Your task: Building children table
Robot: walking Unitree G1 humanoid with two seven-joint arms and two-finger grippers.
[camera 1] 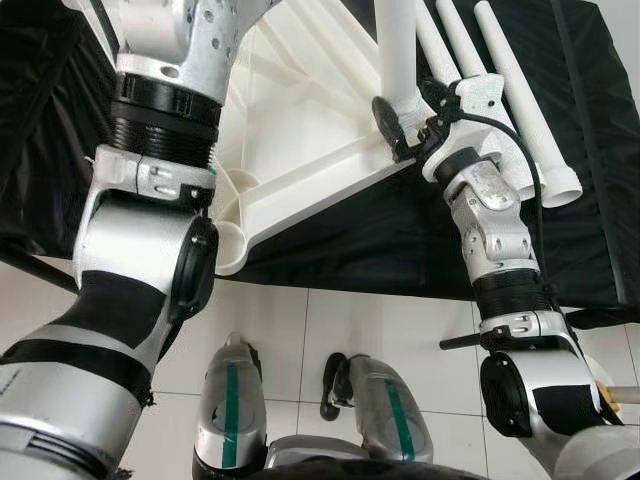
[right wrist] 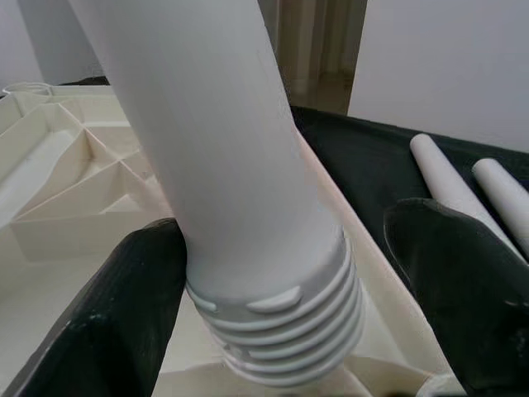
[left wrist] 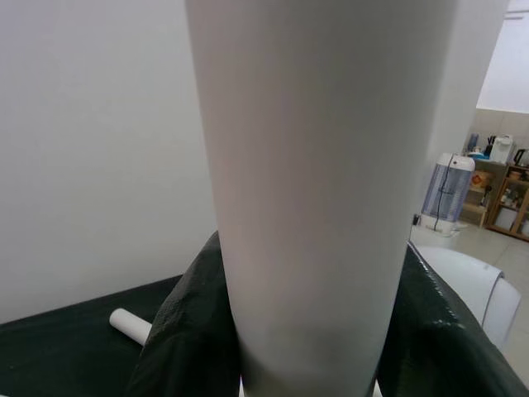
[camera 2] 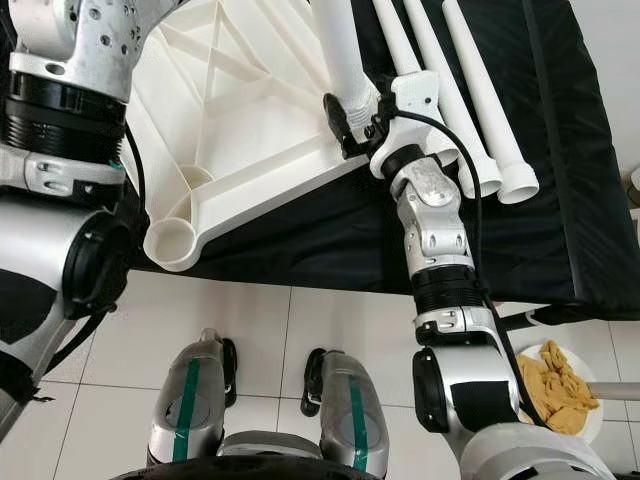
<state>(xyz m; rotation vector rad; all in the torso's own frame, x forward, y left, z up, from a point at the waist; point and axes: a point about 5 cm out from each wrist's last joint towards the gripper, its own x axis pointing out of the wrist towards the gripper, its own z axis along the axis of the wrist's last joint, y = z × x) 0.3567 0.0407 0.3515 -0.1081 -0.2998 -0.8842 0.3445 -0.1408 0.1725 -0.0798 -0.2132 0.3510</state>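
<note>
The white plastic tabletop (camera 2: 230, 120) lies upside down on a black-covered surface (camera 2: 560, 200). A white table leg (camera 2: 340, 50) is held above the tabletop, and grey screw thread (right wrist: 281, 322) shows at its base. My right gripper (camera 2: 355, 110) is open around that base: one finger (right wrist: 124, 314) touches the leg and the other (right wrist: 463, 289) stands apart. Higher up, my left gripper (left wrist: 310, 248) is shut on the same leg (left wrist: 322, 207), with black fingers (left wrist: 182, 347) on both sides. The near left corner socket (camera 2: 170, 240) holds nothing.
Three spare white legs (camera 2: 470, 90) lie side by side on the black cover to the right of the tabletop. Below is white tile floor with my feet (camera 2: 340, 400). A white dish with yellow cloth (camera 2: 555, 390) sits on the floor at the right.
</note>
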